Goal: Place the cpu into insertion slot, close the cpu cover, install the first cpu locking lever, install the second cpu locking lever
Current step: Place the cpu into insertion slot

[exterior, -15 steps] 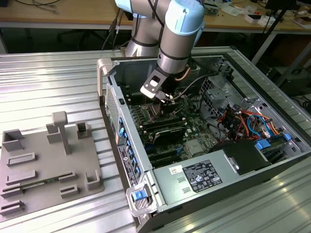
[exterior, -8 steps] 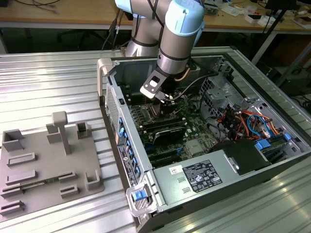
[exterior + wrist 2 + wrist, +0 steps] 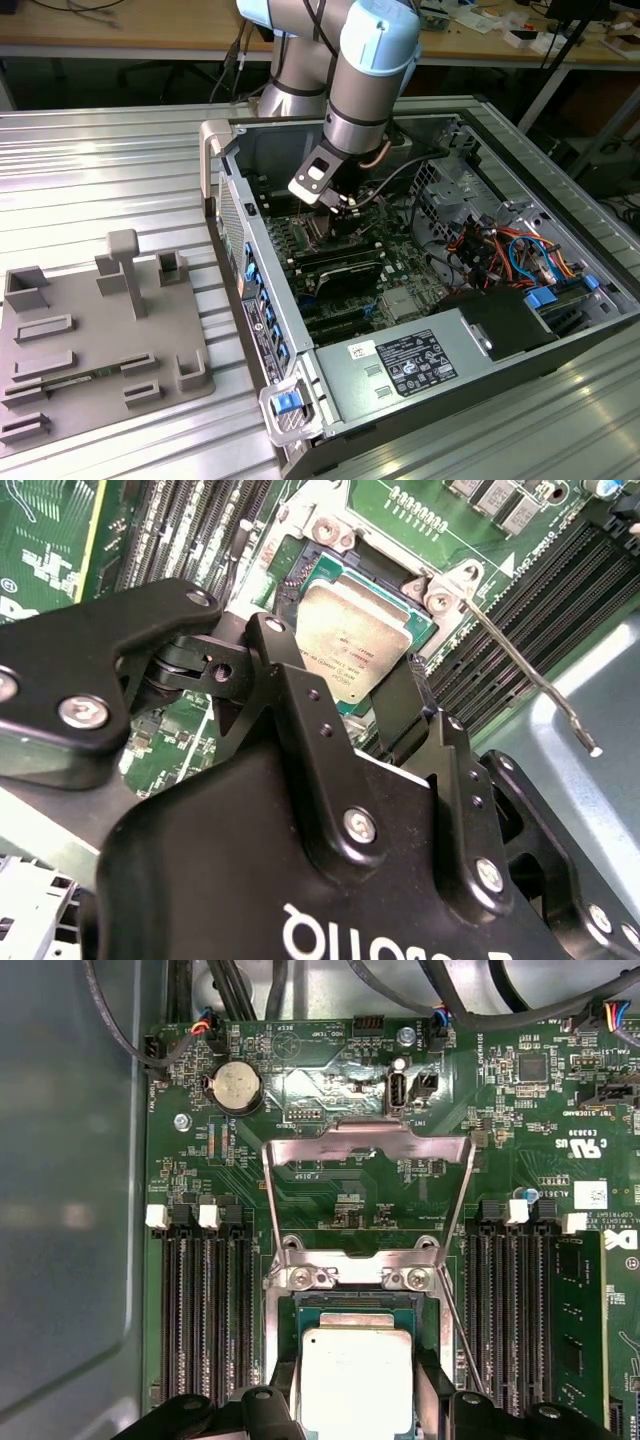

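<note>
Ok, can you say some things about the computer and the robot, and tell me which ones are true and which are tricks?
1. The cpu is at the insertion slot. True.
2. The cpu cover is shut over the cpu. False: it is swung open, away from the cpu.
3. The hand is right by the cpu. True.
4. The computer case is closed up. False: its side is open and the inside shows.
5. A round silver battery sits on the green board. True.
</note>
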`<act>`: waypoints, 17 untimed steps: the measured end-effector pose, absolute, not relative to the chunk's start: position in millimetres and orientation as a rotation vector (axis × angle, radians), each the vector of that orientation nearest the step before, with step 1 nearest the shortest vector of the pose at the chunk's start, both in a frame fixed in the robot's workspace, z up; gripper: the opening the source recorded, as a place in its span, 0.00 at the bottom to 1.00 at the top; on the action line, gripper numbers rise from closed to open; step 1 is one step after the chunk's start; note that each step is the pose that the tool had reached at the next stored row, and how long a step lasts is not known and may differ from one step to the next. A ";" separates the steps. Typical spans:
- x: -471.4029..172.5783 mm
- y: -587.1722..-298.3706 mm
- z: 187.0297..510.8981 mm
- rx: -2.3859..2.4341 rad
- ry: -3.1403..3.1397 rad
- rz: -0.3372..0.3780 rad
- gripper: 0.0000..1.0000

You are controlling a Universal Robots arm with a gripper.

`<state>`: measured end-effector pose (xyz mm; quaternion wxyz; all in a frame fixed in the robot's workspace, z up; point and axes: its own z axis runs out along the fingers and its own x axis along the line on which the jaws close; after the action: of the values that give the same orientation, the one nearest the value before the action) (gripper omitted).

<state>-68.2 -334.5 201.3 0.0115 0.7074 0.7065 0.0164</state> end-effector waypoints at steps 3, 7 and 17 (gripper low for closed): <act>-68.2 -335.1 201.3 2.207 2.203 0.051 0.55; -68.2 -336.9 201.3 2.207 2.203 0.051 0.55; -65.8 -337.1 199.7 2.204 2.208 0.049 0.55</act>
<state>-65.8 -337.1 199.7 0.0109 0.7063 0.7077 0.0156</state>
